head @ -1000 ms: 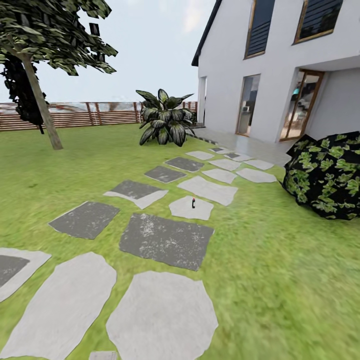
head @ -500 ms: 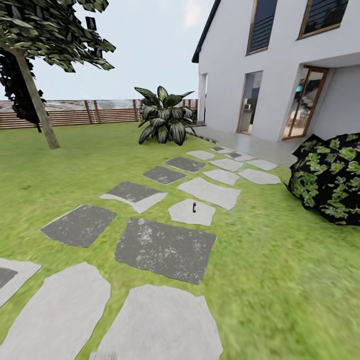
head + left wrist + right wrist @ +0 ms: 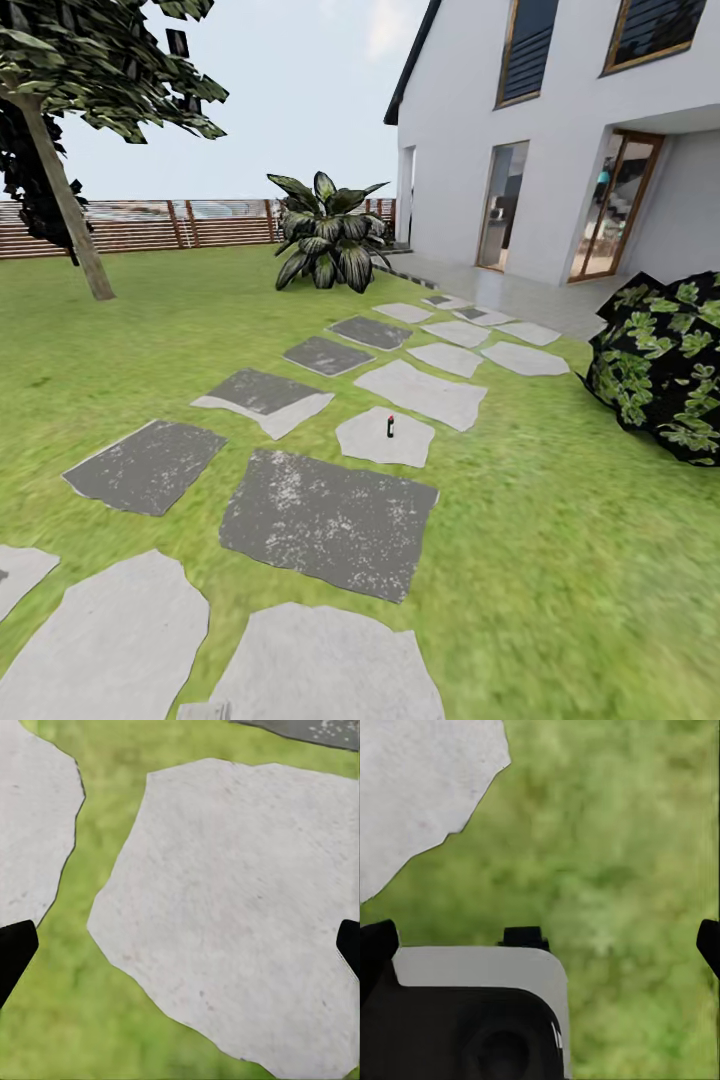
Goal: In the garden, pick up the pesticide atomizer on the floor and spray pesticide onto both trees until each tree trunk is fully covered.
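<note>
The pesticide atomizer, a tiny dark sprayer with a red top, stands upright on a small light paving stone in the middle of the lawn, some way ahead of me. One tree stands at the far left, its bare grey-brown trunk leaning under a dark ragged crown. My left gripper hangs open over a pale stone and grass. Over the grass, my right gripper is open too, with nothing between its fingers.
Light and dark stepping stones run across the lawn toward a white house. A broad-leaved plant stands by the slat fence. At the right sits a dark bush. A white and black robot part lies below the right gripper.
The whole head view has shifted as I move forward: the stones and the atomizer sit lower and nearer in the picture. The atomizer itself has stayed on its stone.
</note>
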